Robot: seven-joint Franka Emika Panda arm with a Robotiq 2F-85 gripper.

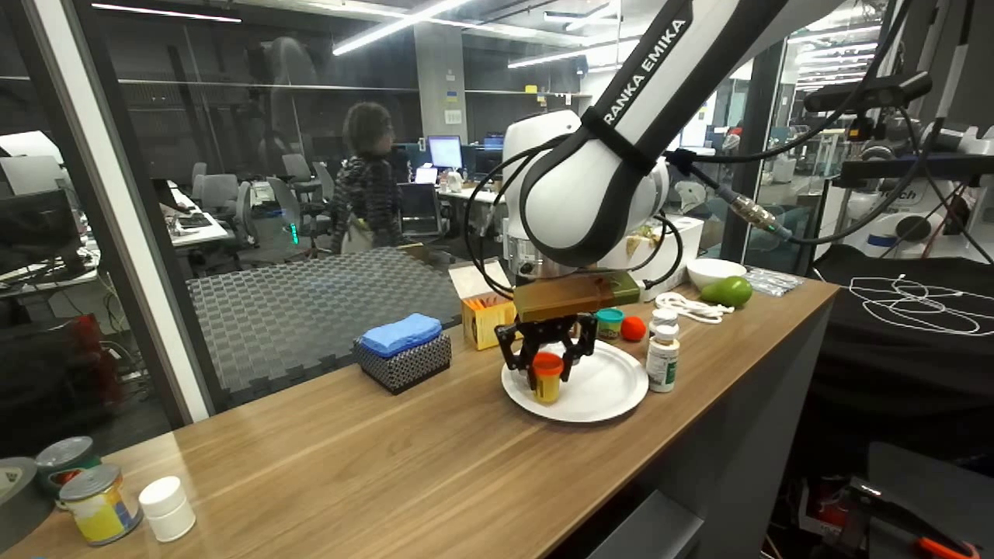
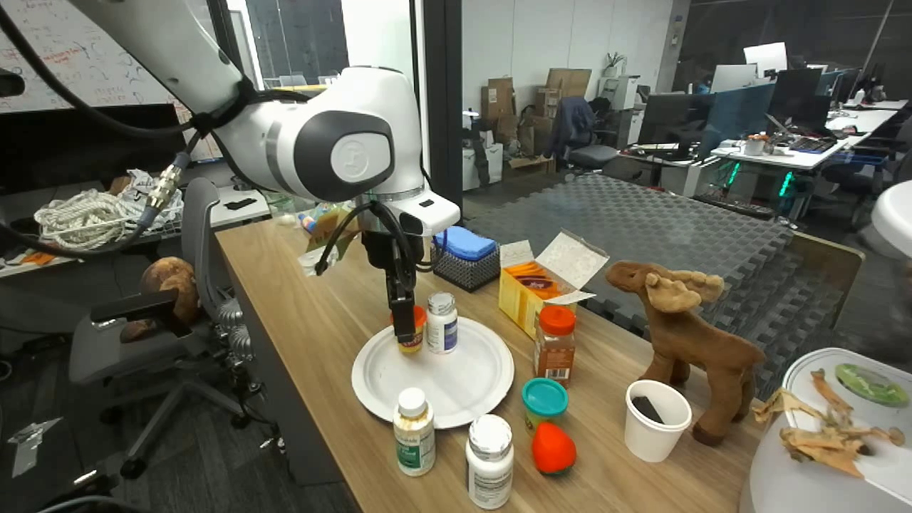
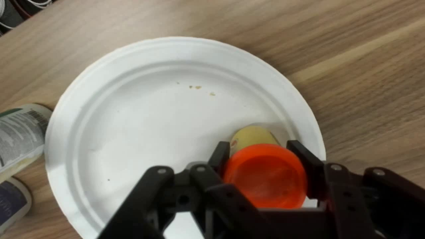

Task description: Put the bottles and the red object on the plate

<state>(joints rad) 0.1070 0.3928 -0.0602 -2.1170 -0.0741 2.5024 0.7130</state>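
We have gripper (image 3: 261, 157) clamped on red-lidded tub (image 1: 547, 387) inside rim of plate (image 3: 132, 139), lid up, long axis near vertical; white bottle (image 2: 442, 326) upright on plate, green-label bottle (image 2: 414, 443) upright just off it

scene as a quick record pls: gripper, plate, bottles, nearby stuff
gripper: closed on the red-lidded tub
tub pose: upright, over the plate; can't tell whether its base touches
on plate: white bottle, upright
bottles beside plate: green-labelled bottle and second white bottle, both upright
also near plate: teal-lidded tub, red-topped jar, open yellow box
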